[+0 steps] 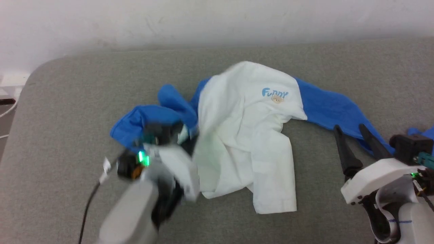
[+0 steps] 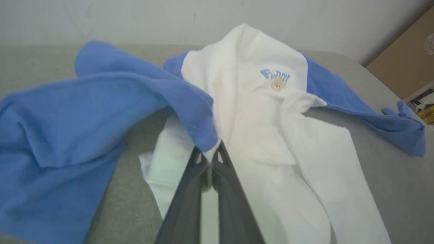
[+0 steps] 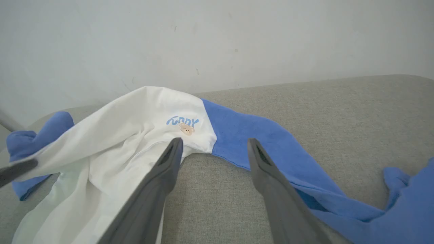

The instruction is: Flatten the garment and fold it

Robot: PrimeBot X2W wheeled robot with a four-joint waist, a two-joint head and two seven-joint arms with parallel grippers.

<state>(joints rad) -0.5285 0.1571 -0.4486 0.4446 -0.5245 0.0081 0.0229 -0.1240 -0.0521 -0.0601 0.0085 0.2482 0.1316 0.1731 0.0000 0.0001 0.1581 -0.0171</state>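
Observation:
The garment (image 1: 244, 135) lies crumpled on the grey padded surface (image 1: 67, 101), white body bunched in the middle, "Funny" lettering and bear facing up. One blue sleeve (image 1: 332, 108) stretches to the right; the other (image 1: 149, 118) is heaped at the left. My left gripper (image 1: 184, 135), blurred, sits at the heaped sleeve. In the left wrist view it (image 2: 212, 159) is shut on the garment (image 2: 271, 135), where blue meets white. My right gripper (image 1: 351, 130) stands open just right of the white body, beside the stretched sleeve. Part of that sleeve shows between its fingertips.
A white wall (image 1: 203, 20) runs behind the surface. The surface's rounded corner (image 1: 30, 78) drops off at the left. A black cable (image 1: 88, 203) trails from my left arm. A cardboard box (image 2: 407, 61) stands off the far right end.

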